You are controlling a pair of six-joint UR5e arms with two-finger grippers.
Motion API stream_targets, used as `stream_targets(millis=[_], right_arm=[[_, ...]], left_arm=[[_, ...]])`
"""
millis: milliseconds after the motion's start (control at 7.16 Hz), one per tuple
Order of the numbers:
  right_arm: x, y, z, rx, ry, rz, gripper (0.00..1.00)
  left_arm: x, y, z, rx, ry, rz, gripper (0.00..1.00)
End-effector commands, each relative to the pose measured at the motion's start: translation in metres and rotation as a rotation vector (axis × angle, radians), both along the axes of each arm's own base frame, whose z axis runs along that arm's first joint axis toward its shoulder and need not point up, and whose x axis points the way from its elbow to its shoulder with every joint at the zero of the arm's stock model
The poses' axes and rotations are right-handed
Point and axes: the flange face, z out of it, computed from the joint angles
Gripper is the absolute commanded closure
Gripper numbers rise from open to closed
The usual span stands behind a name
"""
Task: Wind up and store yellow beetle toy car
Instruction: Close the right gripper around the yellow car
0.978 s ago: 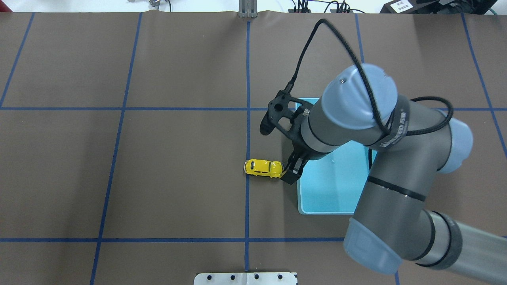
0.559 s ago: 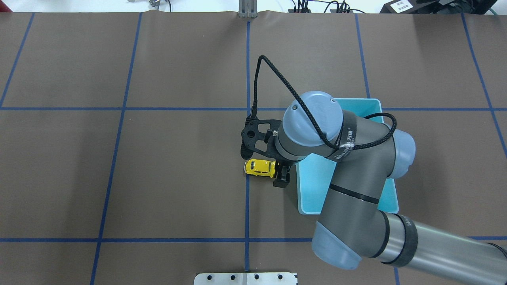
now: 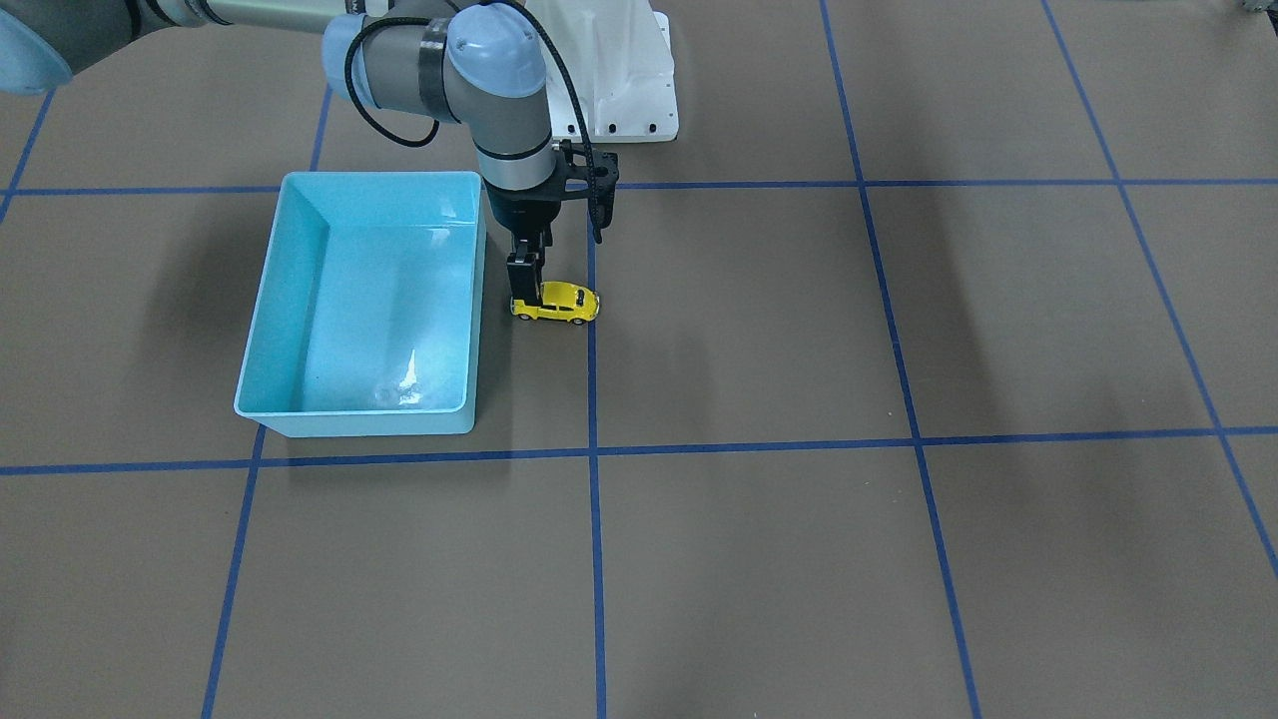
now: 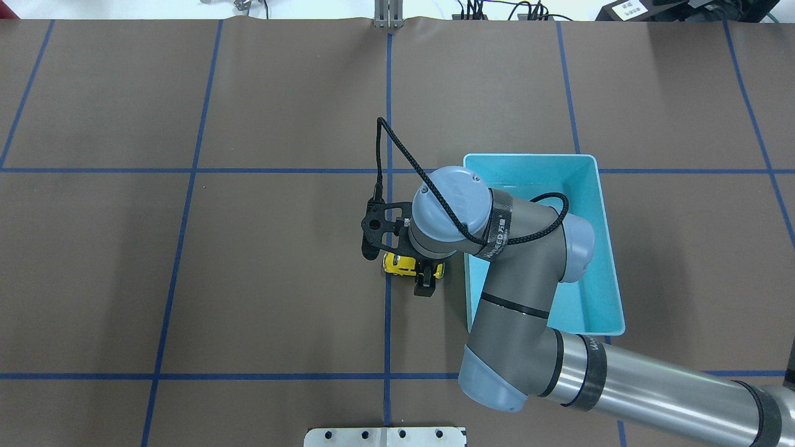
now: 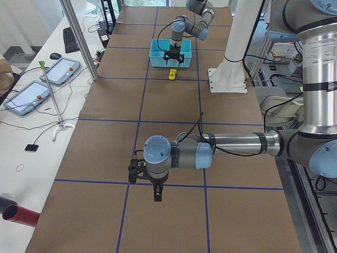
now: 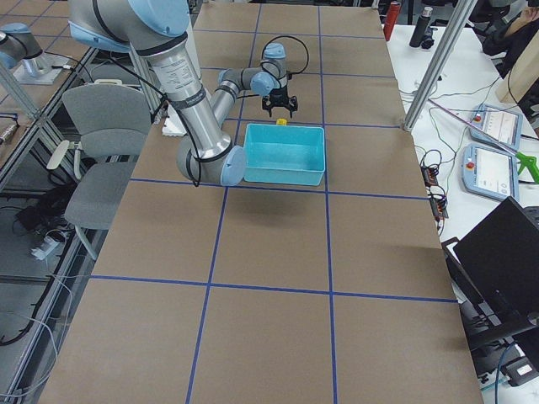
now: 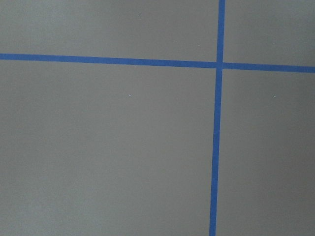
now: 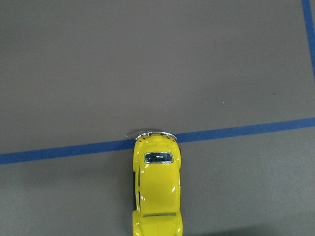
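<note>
1. Yellow and shiny, one yellow beetle toy car (image 4: 399, 264) sits on the brown table (image 4: 248, 248). It is on a blue tape line (image 4: 389, 323), just left of the one light-blue bin (image 4: 528, 164).
2. I have two claws.
3. My right claw (image 4: 425, 276) is down over the car, fingers spread, still some way above it.
4. My left claw (image 5: 157, 194) hangs well apart from the car. I cannot tell if it is spread.

The toy car (image 3: 567, 302) is yellow, bin (image 3: 285, 310) light-blue, table (image 3: 899, 559) brown, blue-gridded.
</note>
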Motion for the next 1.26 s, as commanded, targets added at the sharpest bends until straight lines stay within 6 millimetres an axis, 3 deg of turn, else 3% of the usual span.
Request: stream_targets(millis=[0, 419, 699, 838, 978, 1118], right_arm=[[-0.014, -0.002, 0.006, 0.011, -0.023, -0.001, 0.00], [-0.044, 0.002, 0.023, -0.029, -0.060, 0.033, 0.00], [-0.052, -0.003, 0.032, -0.013, -0.065, 0.045, 0.00], [-0.054, 0.000, 0.032, -0.010, -0.066, 0.042, 0.06], [-0.053, 0.001, 0.033, -0.006, -0.065, 0.043, 0.71], [-0.051, 0.002, 0.029, -0.005, -0.074, 0.045, 1.00]], left_arm=[[0.000, 0.000, 0.000, 0.000, 0.000, 0.001, 0.00], [0.000, 0.002, 0.003, -0.006, -0.001, 0.001, 0.00], [0.000, 0.000, 0.005, -0.010, -0.001, 0.001, 0.00], [0.000, 0.000, 0.005, -0.010, -0.001, 0.001, 0.00], [0.000, 0.000, 0.005, -0.010, -0.001, 0.001, 0.00], [0.000, 0.000, 0.005, -0.010, -0.001, 0.001, 0.00]])
